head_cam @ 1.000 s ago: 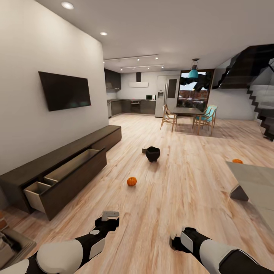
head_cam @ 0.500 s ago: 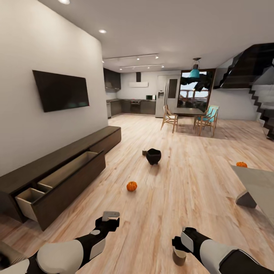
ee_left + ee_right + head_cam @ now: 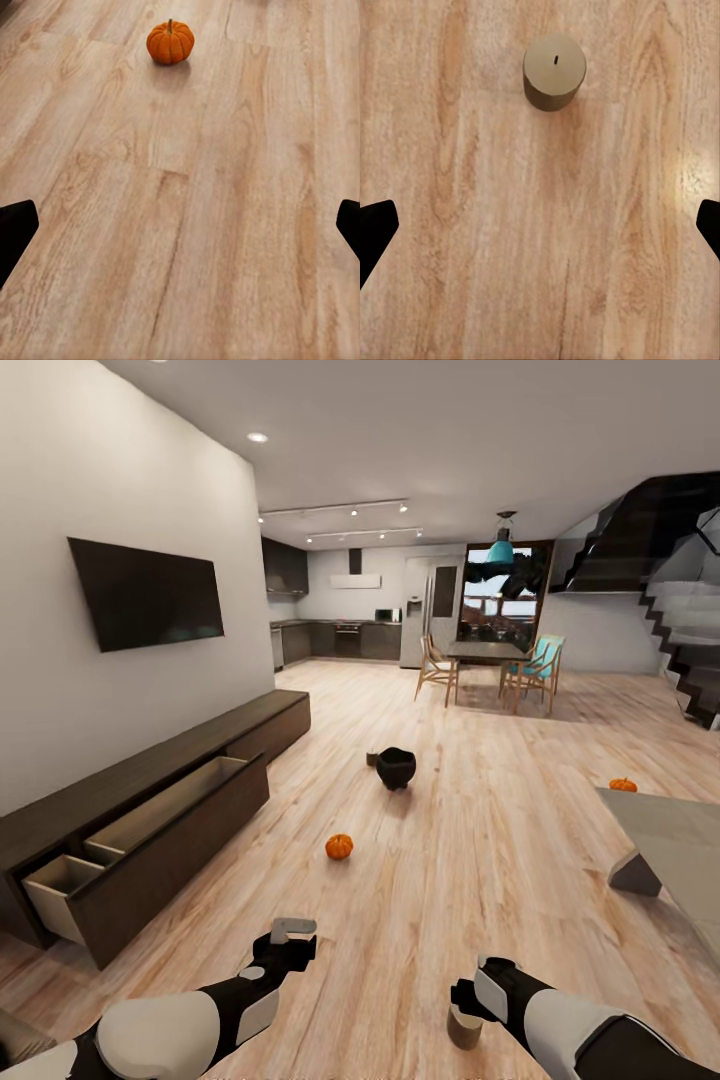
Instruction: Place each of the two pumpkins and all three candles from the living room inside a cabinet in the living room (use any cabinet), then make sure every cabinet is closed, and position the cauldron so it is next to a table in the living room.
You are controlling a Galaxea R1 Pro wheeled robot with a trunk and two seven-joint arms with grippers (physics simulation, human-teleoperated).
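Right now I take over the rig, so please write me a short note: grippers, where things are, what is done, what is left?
Left gripper: jaws open, empty.
Right gripper: jaws open, empty, above a candle standing on the floor.
One pumpkin lies on the floor ahead, a second pumpkin beyond the table.
Cauldron stands mid-floor, away from the table.
Cabinet: one drawer open; I see nothing in it.
Done: nothing stored.
Left: store pumpkins and candles, close drawer, move cauldron.

Plank floor (image 3: 480,840), white wall (image 3: 60,510), TV (image 3: 145,592)
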